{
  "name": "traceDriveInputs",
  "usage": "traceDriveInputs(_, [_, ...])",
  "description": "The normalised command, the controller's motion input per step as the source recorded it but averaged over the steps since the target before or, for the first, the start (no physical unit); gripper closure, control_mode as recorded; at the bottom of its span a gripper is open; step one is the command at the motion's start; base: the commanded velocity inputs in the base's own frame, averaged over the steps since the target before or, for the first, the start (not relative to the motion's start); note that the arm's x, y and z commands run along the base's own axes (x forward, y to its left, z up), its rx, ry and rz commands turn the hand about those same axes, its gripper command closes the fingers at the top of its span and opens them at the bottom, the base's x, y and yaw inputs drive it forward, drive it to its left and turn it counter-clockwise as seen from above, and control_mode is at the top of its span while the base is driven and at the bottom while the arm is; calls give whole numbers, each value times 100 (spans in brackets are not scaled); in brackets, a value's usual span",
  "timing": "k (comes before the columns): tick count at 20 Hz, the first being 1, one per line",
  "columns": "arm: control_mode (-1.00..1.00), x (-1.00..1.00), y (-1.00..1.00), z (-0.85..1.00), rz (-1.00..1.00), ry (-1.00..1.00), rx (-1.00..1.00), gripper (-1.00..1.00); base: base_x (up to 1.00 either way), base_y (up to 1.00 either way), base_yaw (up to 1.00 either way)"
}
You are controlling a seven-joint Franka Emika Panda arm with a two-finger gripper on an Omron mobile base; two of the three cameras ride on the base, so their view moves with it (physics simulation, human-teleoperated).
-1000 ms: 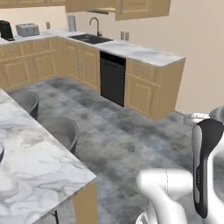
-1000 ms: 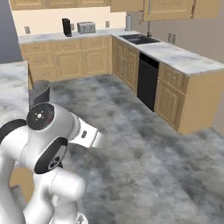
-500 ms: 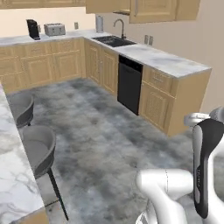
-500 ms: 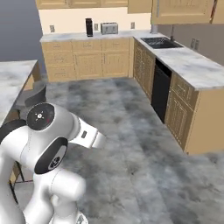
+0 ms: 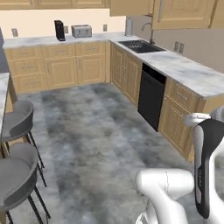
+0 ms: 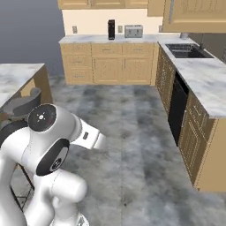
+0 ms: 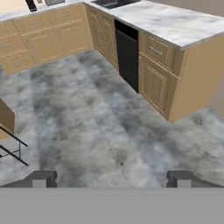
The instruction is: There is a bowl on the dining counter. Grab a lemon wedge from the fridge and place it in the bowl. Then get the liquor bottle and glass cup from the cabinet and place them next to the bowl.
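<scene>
The base is in transit across the open kitchen floor [image 7: 109,131], so the step in hand looks like driving toward the fridge for the lemon wedge; neither is in sight. To do it well, I would keep the arm tucked over the base, steer well apart from the 2 grey stools [image 5: 17,144] on the left, and stop square to the fridge doors before reaching.

The dining counter [image 6: 17,77] shows its marble end corner at the left edge of the right base view, with a stool just beside it. Further right, the dishwasher [image 6: 177,108] sits under the sink counter [image 5: 183,70], near whose far end a wall cabinet [image 6: 194,15] hangs.

The arm is folded, elbow high, hand pointing down and forward at the floor. The gripper [image 7: 113,178] stands fully spread and holds nothing.
</scene>
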Motion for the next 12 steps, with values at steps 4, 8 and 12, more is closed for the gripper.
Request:
traceDriveInputs(4, [100, 0, 0, 0, 0, 0, 0, -100, 100, -38, 25])
traceDriveInputs(8, [100, 0, 0, 0, 0, 0, 0, -100, 100, -8, 11])
traceDriveInputs(12, [100, 0, 0, 0, 0, 0, 0, -100, 100, 8, 0])
